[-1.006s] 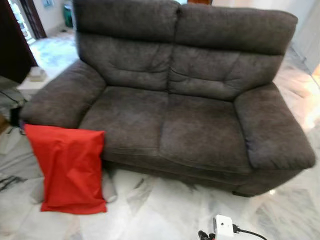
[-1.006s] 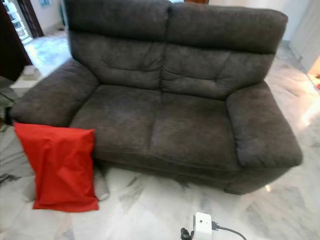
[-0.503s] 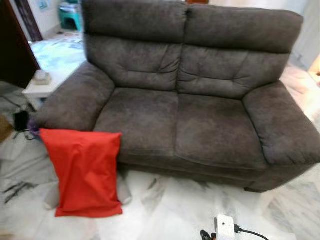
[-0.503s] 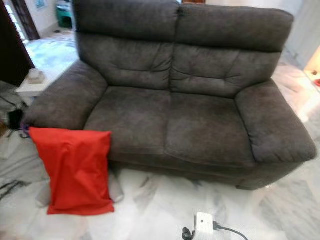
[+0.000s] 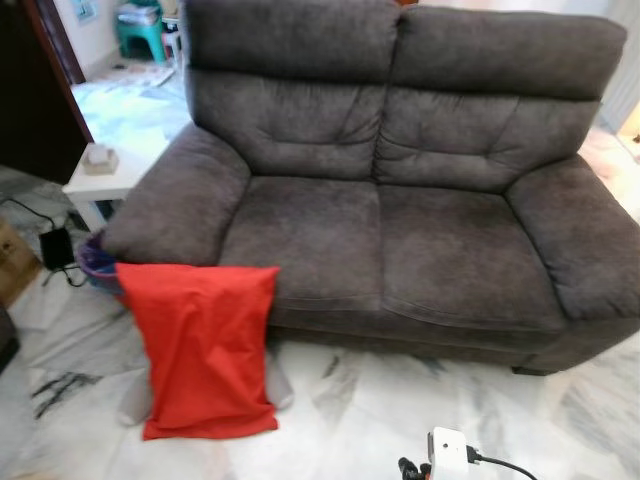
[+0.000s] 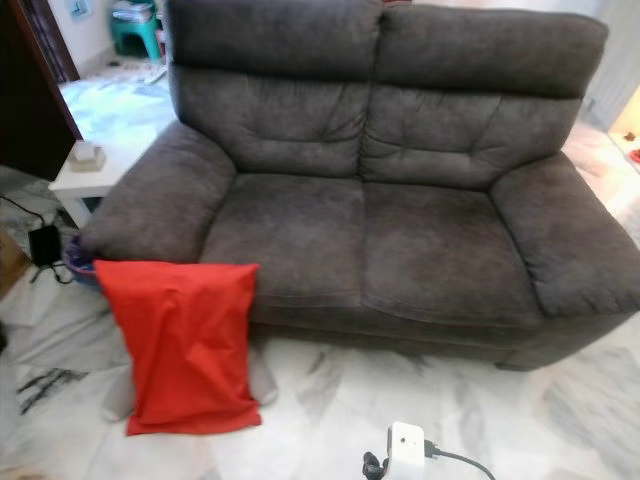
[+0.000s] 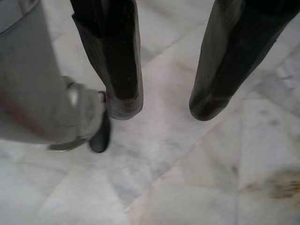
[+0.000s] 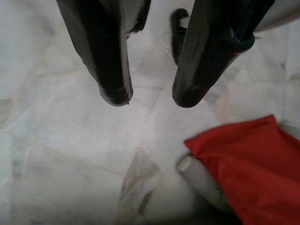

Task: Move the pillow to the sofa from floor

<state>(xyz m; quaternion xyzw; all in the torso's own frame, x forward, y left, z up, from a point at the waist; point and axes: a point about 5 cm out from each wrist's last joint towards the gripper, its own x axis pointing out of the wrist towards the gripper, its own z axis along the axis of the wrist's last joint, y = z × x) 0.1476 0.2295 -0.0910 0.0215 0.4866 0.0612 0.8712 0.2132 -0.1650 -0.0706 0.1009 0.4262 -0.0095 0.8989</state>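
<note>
A red pillow stands on the marble floor, leaning against the front of the dark grey two-seat sofa below its left armrest. A grey object pokes out from under it. Both arms hang low over the floor. In the left wrist view my left gripper is open above bare marble. In the right wrist view my right gripper is open too, with a corner of the red pillow and the grey object on the floor a short way beyond its fingertips.
A white side table with a small box on it stands left of the sofa, and a dark basket and black cables lie below it. A white device with a cable sits at the bottom edge. Open marble floor stretches before the sofa.
The whole picture has slid to the right, so the camera has turned or stepped left. The pillow and sofa stay where they were.
</note>
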